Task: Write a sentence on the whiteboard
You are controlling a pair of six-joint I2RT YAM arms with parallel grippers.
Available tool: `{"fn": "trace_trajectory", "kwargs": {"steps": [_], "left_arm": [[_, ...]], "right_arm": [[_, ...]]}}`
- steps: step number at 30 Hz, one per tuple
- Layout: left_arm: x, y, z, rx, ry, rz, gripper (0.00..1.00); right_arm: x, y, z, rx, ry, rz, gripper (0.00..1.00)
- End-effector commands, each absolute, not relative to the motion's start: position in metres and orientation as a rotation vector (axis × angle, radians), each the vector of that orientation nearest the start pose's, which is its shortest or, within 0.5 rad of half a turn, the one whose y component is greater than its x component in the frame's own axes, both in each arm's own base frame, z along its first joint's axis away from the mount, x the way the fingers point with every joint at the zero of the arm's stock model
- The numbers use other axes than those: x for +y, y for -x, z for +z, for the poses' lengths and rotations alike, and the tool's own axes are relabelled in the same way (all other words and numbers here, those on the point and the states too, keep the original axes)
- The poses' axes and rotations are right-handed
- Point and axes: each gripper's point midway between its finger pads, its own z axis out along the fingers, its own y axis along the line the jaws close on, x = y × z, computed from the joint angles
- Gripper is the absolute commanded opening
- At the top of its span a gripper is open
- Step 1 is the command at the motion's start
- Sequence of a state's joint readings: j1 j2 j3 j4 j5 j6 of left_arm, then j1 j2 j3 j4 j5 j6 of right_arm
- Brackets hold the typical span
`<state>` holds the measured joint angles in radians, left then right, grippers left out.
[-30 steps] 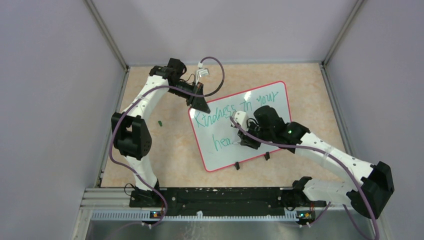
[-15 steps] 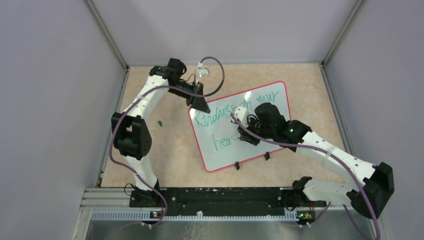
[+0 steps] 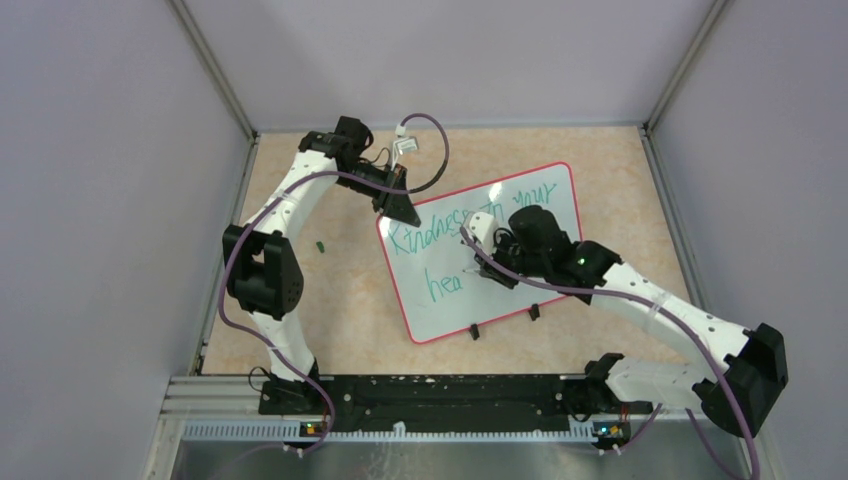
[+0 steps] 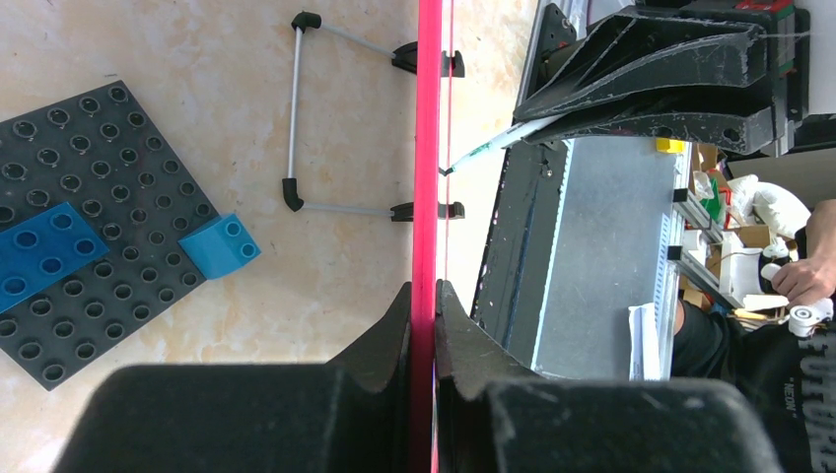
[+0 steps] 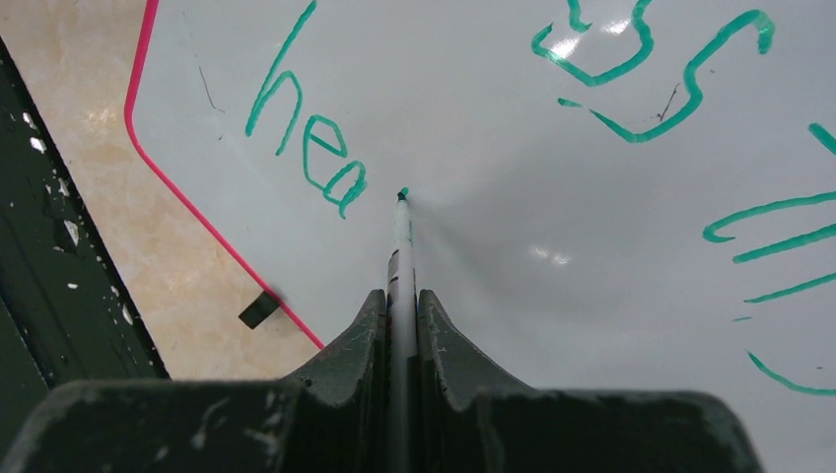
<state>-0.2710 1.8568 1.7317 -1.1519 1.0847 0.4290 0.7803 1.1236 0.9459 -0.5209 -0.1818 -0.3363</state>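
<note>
The whiteboard [image 3: 445,312], white with a red-pink rim, lies tilted on the tan table. My left gripper [image 3: 403,210] is shut on its far left corner; in the left wrist view the fingertips [image 4: 424,288] pinch the red rim [image 4: 428,148]. The sentence [image 3: 430,232] reads "Kindness in your" on the upper line and "hea" [image 5: 311,138] on the lower. My right gripper [image 5: 400,294] is shut on a thin marker [image 5: 399,246]. Its teal tip stands at the board just right of the "a". From above, the right gripper [image 3: 487,262] hides part of the upper line.
Two black clips [image 3: 474,331] sit on the board's near edge. A dark grey plate with blue bricks [image 4: 79,227] and a wire stand [image 4: 296,108] show beside the rim in the left wrist view. A small green bit [image 3: 321,244] lies left of the board. Grey walls enclose the table.
My right gripper with the marker has shifted slightly up the board, its tip now just right of "hea". The left arm and the board have not moved.
</note>
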Motion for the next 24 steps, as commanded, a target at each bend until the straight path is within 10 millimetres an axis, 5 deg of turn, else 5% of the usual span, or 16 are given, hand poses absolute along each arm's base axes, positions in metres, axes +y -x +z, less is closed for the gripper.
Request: {"fn": "trace_trajectory", "kwargs": {"steps": [1, 11, 24], "left_arm": [[-0.225, -0.324, 0.208, 2.218, -1.082, -1.22, 0.0], [-0.226, -0.324, 0.207, 2.223, -1.078, -1.226, 0.0], [-0.225, -0.324, 0.208, 2.223, -1.078, -1.22, 0.0]], "right_arm": [[0.23, -0.218, 0.171, 1.909, 1.291, 0.401, 0.0], [0.225, -0.195, 0.144, 1.964, 1.386, 0.47, 0.0], [0.24, -0.218, 0.173, 1.905, 1.274, 0.471, 0.0]]}}
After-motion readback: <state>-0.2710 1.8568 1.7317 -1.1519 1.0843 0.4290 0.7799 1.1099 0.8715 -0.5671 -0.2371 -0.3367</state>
